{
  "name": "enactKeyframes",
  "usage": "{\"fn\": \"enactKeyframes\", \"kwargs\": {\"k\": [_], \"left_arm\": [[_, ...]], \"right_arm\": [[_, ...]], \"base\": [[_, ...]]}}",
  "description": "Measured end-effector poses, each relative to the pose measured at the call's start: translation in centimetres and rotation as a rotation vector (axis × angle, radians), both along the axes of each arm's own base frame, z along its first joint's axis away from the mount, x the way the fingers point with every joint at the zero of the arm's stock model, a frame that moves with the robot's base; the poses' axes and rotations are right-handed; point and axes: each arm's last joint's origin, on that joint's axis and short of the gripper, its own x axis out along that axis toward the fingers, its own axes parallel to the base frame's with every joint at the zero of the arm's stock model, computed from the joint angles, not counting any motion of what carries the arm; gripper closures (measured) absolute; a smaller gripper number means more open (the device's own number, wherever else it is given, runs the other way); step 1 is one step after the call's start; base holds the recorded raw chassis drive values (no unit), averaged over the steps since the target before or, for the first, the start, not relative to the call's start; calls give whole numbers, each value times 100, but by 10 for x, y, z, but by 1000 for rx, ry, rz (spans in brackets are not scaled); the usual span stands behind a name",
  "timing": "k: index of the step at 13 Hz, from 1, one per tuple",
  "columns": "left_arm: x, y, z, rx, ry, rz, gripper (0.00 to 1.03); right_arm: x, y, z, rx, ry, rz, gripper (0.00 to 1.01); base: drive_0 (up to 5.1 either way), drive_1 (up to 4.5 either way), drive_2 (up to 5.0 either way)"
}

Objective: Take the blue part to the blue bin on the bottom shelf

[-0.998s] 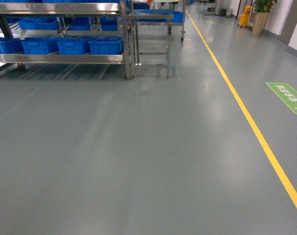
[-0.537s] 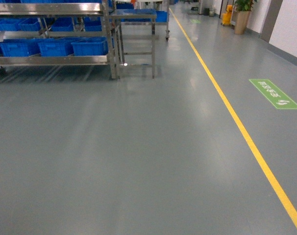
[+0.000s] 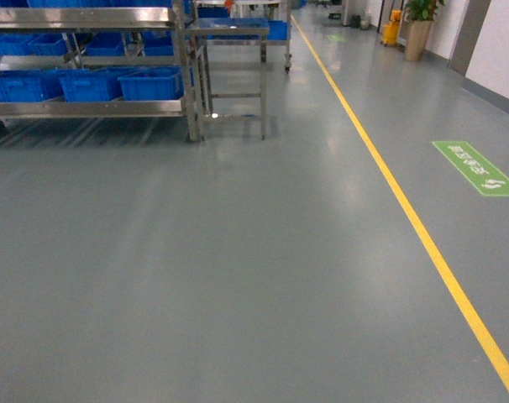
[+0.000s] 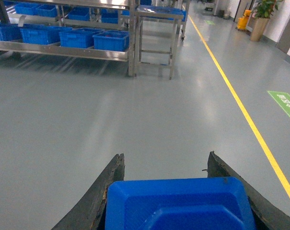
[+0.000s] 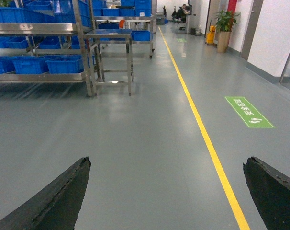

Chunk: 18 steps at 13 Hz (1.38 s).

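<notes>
The blue part [image 4: 178, 203], a smooth bright-blue plastic piece, fills the bottom of the left wrist view, and my left gripper [image 4: 165, 155] is shut on it, a black finger on either side. Far ahead on the left stands a steel rack. Its bottom shelf [image 3: 86, 107] carries a row of blue bins [image 3: 152, 82], also seen in the left wrist view as blue bins [image 4: 110, 40]. My right gripper [image 5: 167, 160] is open over bare floor with nothing between its fingers. Neither gripper shows in the head view.
Grey floor stretches between me and the rack. A small steel table [image 3: 233, 75] stands at the rack's right end. A yellow floor line [image 3: 406, 210] runs away on the right, with a green floor sign [image 3: 477, 168] beyond it. A potted plant [image 3: 418, 29] stands far back.
The head view has shifted: the rack and the yellow line sit further left than a second ago, then moved slightly lower in the frame.
</notes>
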Motion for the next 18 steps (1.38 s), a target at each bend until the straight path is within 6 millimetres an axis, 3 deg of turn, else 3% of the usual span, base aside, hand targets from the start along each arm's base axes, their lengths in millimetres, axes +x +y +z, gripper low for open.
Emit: {"fn": "enactKeyframes", "kwargs": {"k": [18], "left_arm": [[0,0,0,0,1,0,60]], "right_arm": [[0,0,0,0,5,0,3]], "base": [[2,423,-419]]}}
